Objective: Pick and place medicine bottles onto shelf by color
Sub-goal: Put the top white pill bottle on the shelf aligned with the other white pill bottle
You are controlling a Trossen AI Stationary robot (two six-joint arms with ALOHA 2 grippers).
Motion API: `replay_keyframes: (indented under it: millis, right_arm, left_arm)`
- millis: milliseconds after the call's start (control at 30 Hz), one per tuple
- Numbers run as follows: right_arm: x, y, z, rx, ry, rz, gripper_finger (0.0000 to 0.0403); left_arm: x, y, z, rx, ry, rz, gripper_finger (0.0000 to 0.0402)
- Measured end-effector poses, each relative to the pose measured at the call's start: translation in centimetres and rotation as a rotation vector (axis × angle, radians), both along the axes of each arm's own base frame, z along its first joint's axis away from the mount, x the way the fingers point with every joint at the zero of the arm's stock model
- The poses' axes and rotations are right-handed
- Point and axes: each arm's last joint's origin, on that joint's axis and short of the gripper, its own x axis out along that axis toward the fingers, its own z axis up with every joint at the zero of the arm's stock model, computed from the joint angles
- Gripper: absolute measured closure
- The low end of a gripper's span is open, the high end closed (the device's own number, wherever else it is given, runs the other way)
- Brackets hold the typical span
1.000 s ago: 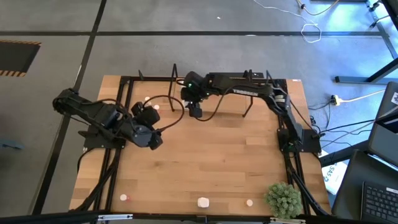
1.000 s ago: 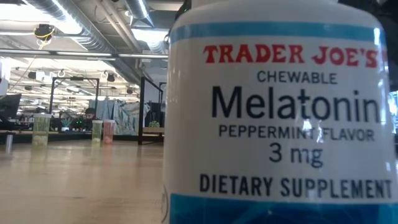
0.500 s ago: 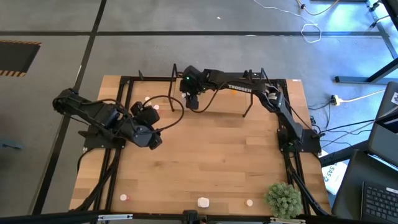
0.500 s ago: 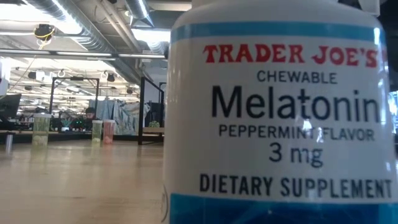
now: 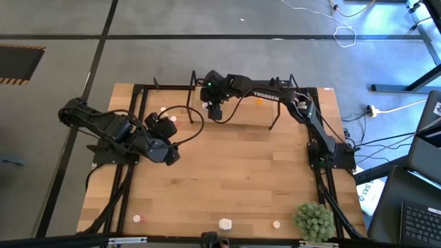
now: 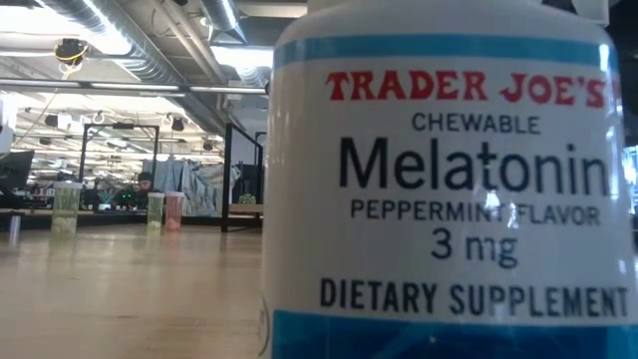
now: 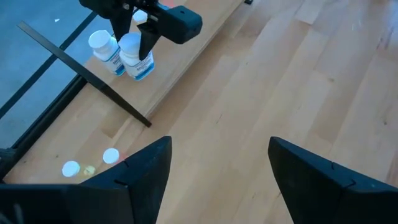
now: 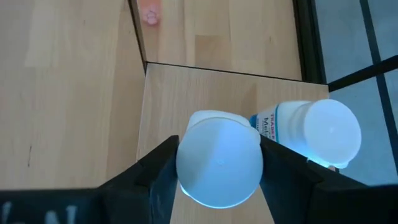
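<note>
Right pincer (image 8: pixel 219 163) is clamped on a white medicine bottle (image 8: pixel 219 165), one dark finger (image 8: pixel 163 171) pressed to each side of its cap, holding it upright over the pale base of the shelf (image 8: pixel 186 90); seen from above, this pincer (image 5: pixel 215 110) hangs at the far edge of the tabletop (image 5: pixel 241 179), between the thin black end frames of that shelf (image 5: pixel 196 88); touching or just beside the held bottle, on the pincer's outer side, a second white bottle (image 8: pixel 314 132) with a blue-printed label stands on the same base; beyond the pincer, past the shelf's edge, a small pale pink bottle (image 8: pixel 149 15) rests on the bare wood; the left wrist view shows the same pair from farther off, the gripped bottle (image 7: pixel 137 56) between the right pincer's fingers (image 7: pixel 132 28) and its white neighbour (image 7: pixel 104 51) close alongside, both on the shelf strip; left pincer (image 7: pixel 214 171) waits with its fingers wide apart and nothing between them, over open wood well away from the shelf, at the near left of the right pincer in the high view (image 5: pixel 169 153); two small white-capped bottles stand on the tabletop just ahead of it; far from both pincers, along the near edge, sit a few more small bottles (image 5: pixel 224 224) and a green bushy plant (image 5: pixel 313 220); the low view is filled by one large white bottle (image 6: pixel 444 179) whose label reads chewable melatonin, standing on the wood close to that camera.
</note>
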Motion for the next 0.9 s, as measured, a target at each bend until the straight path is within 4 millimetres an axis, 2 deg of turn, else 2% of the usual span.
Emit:
replay_keyframes:
  millis: [233,567,900]
  right_arm:
    - [0.2,0.1,0.1,0.02,-0.03,0.028,0.0208]
    - [0.7,-0.2,-1.5,0.022,-0.013,0.025,0.0208]
    - [0.7,-0.2,-1.5,0.021,-0.009,0.022,0.0208]
  left_arm:
    - [0.0,0.0,0.0,0.0,0.001,0.0,0.0139]
    - [0.0,0.0,0.0,0.0,0.0,0.0,0.0139]
    - [0.0,0.0,0.0,-0.002,0.001,-0.001,0.0139]
